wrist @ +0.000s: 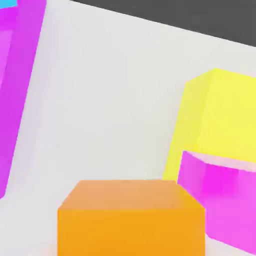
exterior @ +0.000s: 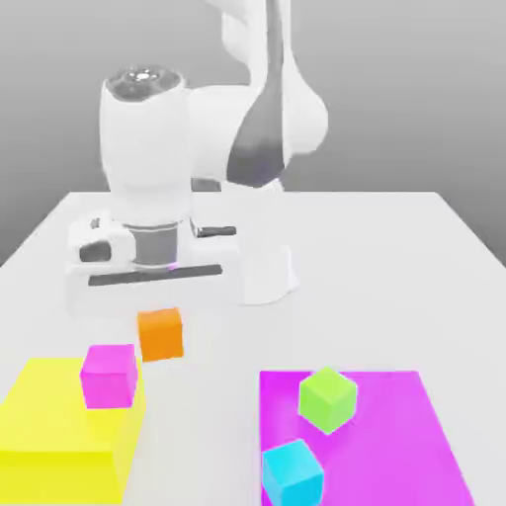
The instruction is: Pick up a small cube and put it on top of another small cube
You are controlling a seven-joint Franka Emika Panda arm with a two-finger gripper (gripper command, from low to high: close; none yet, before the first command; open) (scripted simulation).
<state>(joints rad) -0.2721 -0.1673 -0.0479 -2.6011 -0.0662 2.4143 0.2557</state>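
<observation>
Exterior view, going from its left to its right. Yellow block (exterior: 64, 435) sits at the near left corner of the white table (exterior: 395, 267). Magenta cube (exterior: 109, 375) rests on the yellow block's top, at its far right corner. Just right of that, the small orange cube (exterior: 160, 333) hangs in the air above the table, clear of the surface, close beside the magenta cube and a bit higher. The white arm's hand (exterior: 148, 267) is directly over the orange cube. Claw (exterior: 161, 314) is clamped on the orange cube, fingers drawn in against its sides; fingertips themselves are hard to make out. Arm base (exterior: 267, 267) stands behind, mid-table. Further right, a flat magenta mat (exterior: 395, 445) lies on the table at the near right. Green cube (exterior: 327, 398) sits tilted on the mat's far part. Cyan cube (exterior: 293, 472) sits on the mat's near left edge, in front of the green one, the two apart.

Hand view: orange cube (wrist: 131, 217) close to the camera, seen from above. Magenta cube (wrist: 222, 200) beside it, on the yellow block (wrist: 220, 115). Magenta mat (wrist: 17, 75) on the other side, across bare table (wrist: 110, 100).
</observation>
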